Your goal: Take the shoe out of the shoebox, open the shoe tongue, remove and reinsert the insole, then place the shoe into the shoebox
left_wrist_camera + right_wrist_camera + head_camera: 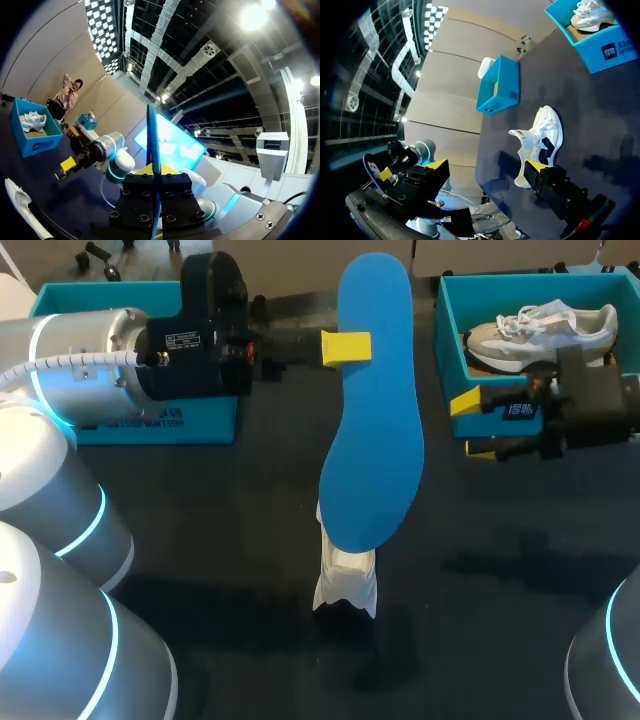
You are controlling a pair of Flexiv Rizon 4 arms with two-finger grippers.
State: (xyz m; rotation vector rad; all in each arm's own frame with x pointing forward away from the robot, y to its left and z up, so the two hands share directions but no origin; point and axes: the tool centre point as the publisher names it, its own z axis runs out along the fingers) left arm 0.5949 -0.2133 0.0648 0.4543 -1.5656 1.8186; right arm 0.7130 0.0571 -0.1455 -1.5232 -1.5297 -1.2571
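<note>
While the insole (372,410) hangs edge-pinched in the left claw (345,347), its long axis runs steeply from the upper middle of the frame down to the centre. Its lower end sits right over the white shoe (347,585), which lies on the counter (240,530) at lower middle, mostly hidden behind it. So the shoe is straight below the insole, and I'd say re-seating turns on lowering along that line. The right claw (468,425) is spread and empty at the right of the frame, well apart from the shoe.
</note>
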